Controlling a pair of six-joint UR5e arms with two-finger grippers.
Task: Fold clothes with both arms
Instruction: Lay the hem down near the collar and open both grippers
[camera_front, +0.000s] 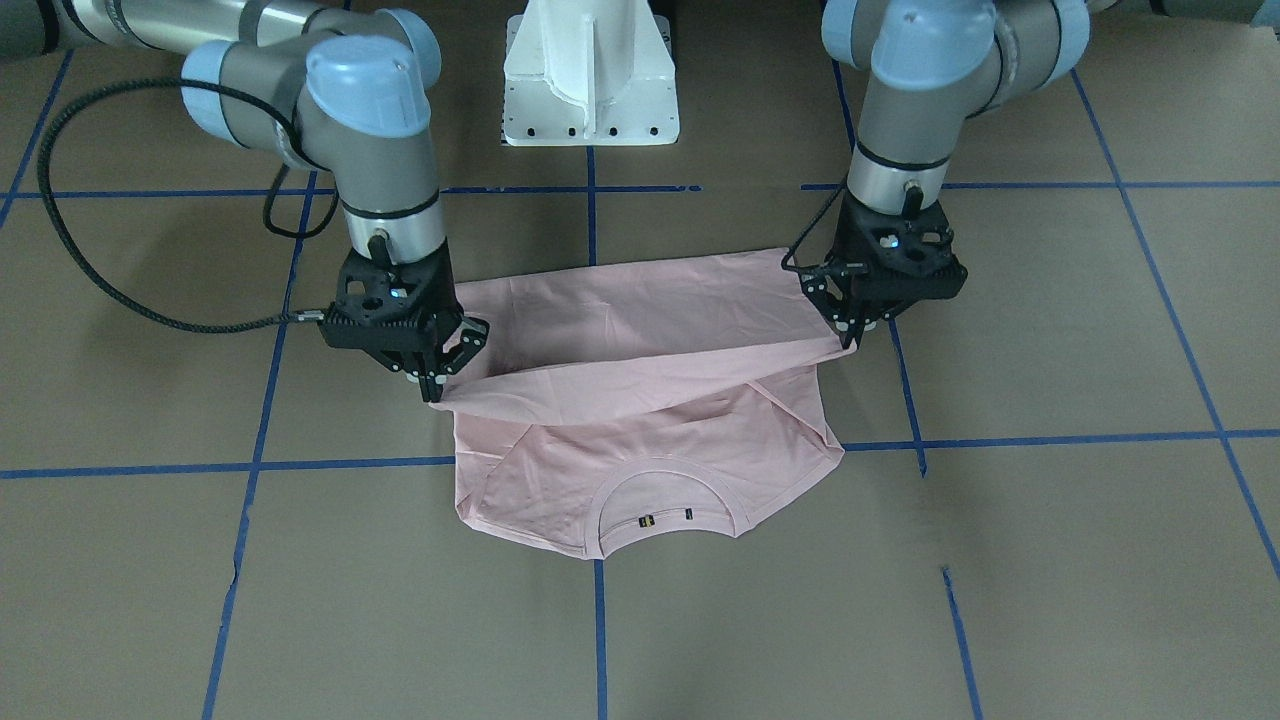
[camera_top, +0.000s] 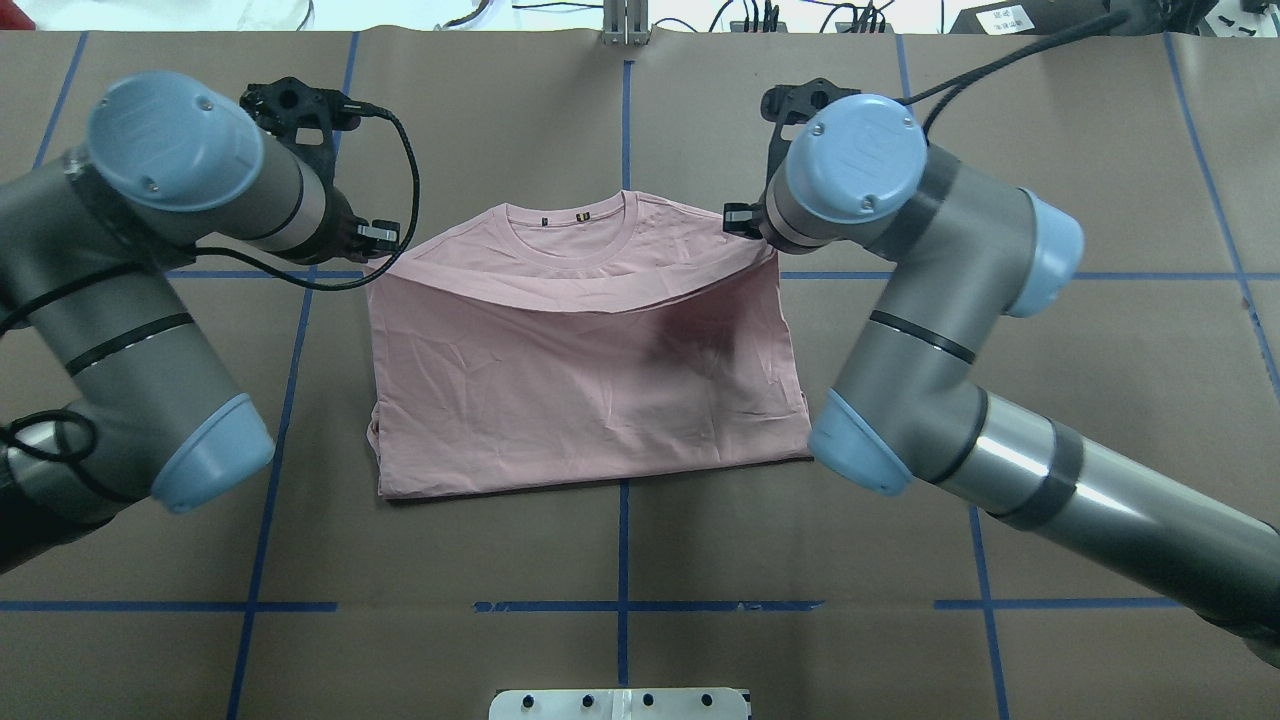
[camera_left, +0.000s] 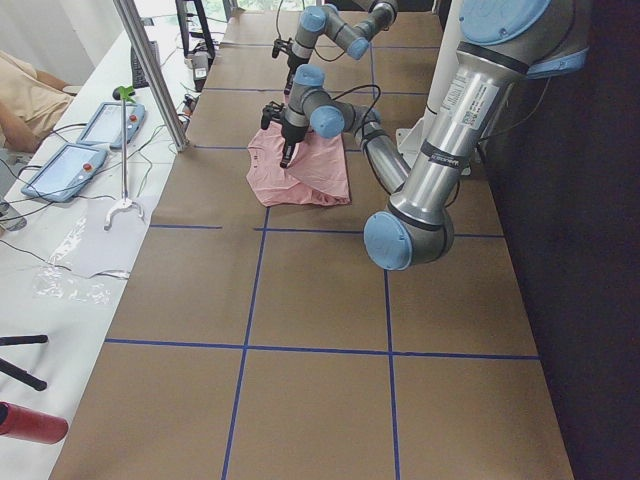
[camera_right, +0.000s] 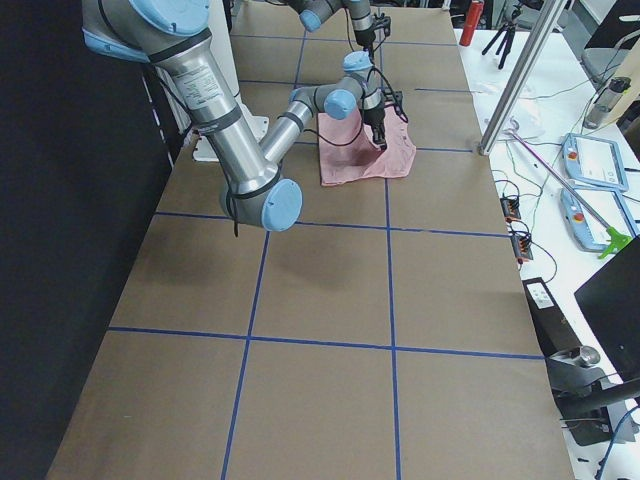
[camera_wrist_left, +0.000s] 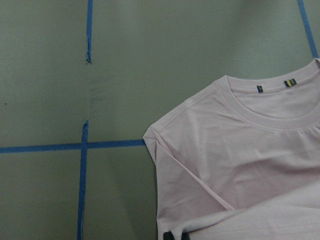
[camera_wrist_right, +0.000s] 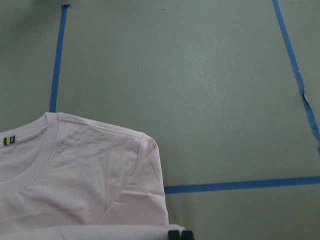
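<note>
Pale pink fabric T-shirt (camera_front: 640, 320) lies on the brown paper-covered table (camera_front: 1050, 560) straight out from the white pedestal base (camera_front: 590, 90), ribbed collar (camera_front: 670, 466) farthest from base. Left black two-finger gripper (camera_front: 853, 338) and right black two-finger gripper (camera_front: 436, 385) each clamped tight on a hem corner, hem lifted above shirt body.

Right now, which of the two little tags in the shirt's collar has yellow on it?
On the pink T-shirt, the collar tag nearer the robot's right side: it shows yellow, while the other tag looks plain dark.

One T-shirt (camera_front: 640, 320), two arms (camera_front: 385, 170) (camera_front: 905, 140), two claws (camera_front: 437, 385) (camera_front: 852, 336).
</note>
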